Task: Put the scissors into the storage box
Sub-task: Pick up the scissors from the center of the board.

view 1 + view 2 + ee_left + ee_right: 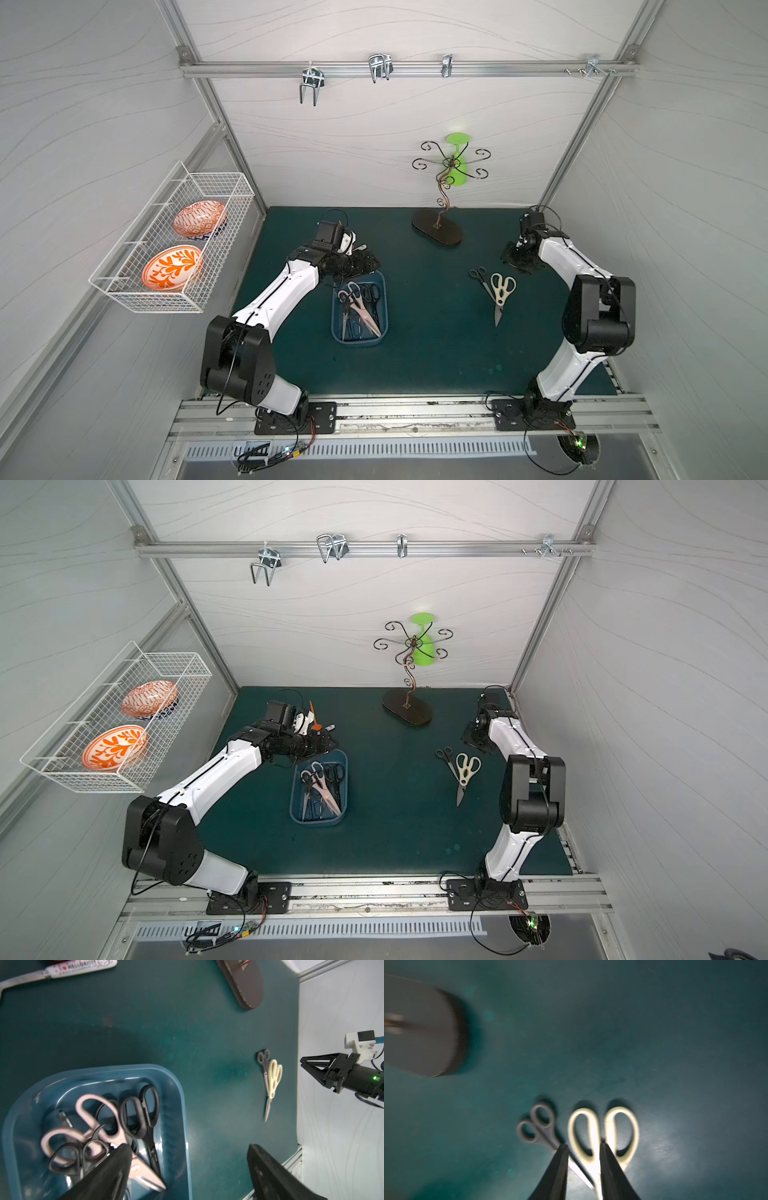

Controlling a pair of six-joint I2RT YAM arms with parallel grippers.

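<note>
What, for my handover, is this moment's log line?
left gripper: open, at blue plastic storage box | right gripper: open, near cream-handled scissors | small grey-handled scissors: unboxed

The left arm reaches forward; the left gripper has jaws spread wide. The right arm is sharply bent; the right gripper has jaws narrowly parted.
</note>
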